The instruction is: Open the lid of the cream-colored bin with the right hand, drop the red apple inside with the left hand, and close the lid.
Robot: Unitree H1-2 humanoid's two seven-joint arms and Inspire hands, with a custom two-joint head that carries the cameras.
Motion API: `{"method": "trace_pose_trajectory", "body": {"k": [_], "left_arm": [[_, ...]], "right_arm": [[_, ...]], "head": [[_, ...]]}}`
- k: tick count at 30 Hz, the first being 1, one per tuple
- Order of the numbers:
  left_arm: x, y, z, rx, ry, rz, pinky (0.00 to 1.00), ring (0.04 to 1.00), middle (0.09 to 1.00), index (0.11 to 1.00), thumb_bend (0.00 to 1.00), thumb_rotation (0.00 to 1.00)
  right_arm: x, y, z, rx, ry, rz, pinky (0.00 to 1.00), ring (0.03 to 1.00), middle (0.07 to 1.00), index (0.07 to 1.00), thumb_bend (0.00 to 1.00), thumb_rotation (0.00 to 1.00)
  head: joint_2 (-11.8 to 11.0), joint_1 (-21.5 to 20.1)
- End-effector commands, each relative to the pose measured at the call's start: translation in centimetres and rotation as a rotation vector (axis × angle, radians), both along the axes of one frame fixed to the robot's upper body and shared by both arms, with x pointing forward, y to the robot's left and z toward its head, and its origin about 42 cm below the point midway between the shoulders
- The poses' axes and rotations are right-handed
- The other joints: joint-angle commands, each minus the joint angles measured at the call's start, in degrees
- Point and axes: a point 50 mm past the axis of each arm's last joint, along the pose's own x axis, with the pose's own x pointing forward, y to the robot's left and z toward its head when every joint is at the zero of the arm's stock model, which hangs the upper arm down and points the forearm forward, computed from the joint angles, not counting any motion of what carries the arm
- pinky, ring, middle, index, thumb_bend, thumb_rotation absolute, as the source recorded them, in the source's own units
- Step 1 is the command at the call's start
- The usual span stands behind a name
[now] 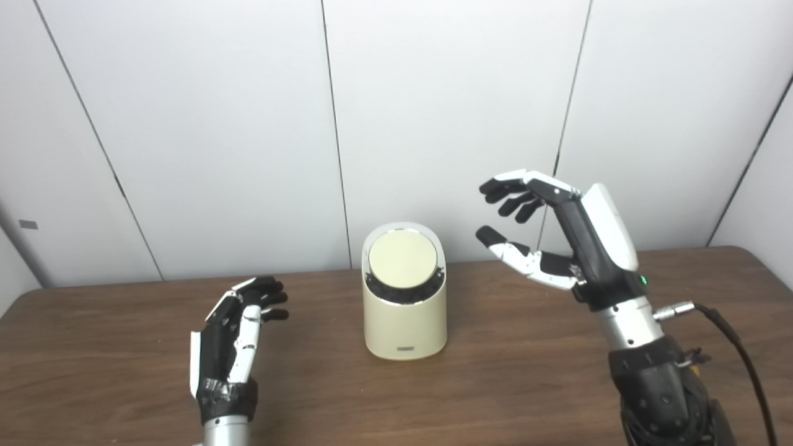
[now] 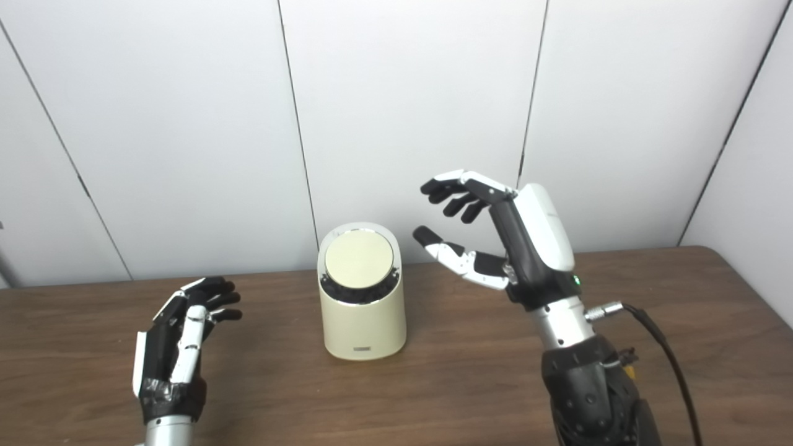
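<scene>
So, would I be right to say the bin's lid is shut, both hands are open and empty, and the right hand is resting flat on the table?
Not quite. The right hand is raised in the air beside the bin, not resting on the table; the left eye view shows it clearly. The rest holds: the lid is shut, and both it and the left hand are open and empty.

Brown wood-grain table point(image 1: 508, 384) before a white panelled wall point(image 1: 446, 111) with thin dark seams
</scene>
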Motion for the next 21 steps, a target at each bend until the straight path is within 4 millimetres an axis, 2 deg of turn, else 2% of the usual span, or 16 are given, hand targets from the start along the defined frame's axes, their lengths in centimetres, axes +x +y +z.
{"method": "trace_pose_trajectory", "body": {"k": [1,6,11,17,21], "left_arm": [[0.1,0.0,1.6,0.015,-0.081,-0.008,0.55,0.638,0.652,0.632,0.28,0.51],[-0.9,0.3,2.0,0.027,-0.091,-0.017,0.56,0.643,0.655,0.636,0.29,0.51],[-2.6,0.6,2.9,0.057,-0.131,-0.006,0.56,0.64,0.652,0.635,0.31,0.51],[-4.3,1.2,5.3,0.082,-0.226,0.028,0.58,0.648,0.662,0.644,0.3,0.5],[-4.6,1.5,6.7,0.081,-0.271,0.048,0.57,0.641,0.652,0.631,0.29,0.5]], "right_arm": [[-0.4,-0.3,0.5,0.091,-0.107,0.037,0.49,0.569,0.604,0.636,0.25,0.46],[-1.2,-1.0,-2.3,0.271,-0.118,0.056,0.52,0.584,0.618,0.638,0.27,0.5],[-2.3,-0.9,-4.3,0.361,-0.126,0.049,0.54,0.611,0.639,0.645,0.26,0.46],[-4.0,-0.5,-5.7,0.452,-0.109,0.059,0.54,0.624,0.65,0.636,0.25,0.44],[-4.2,-0.3,-5.8,0.48,-0.105,0.071,0.52,0.602,0.631,0.617,0.27,0.4]], "head": [[0.16,-0.17],[1.06,0.56],[2.56,1.32],[3.89,1.8],[3.84,1.37]]}}
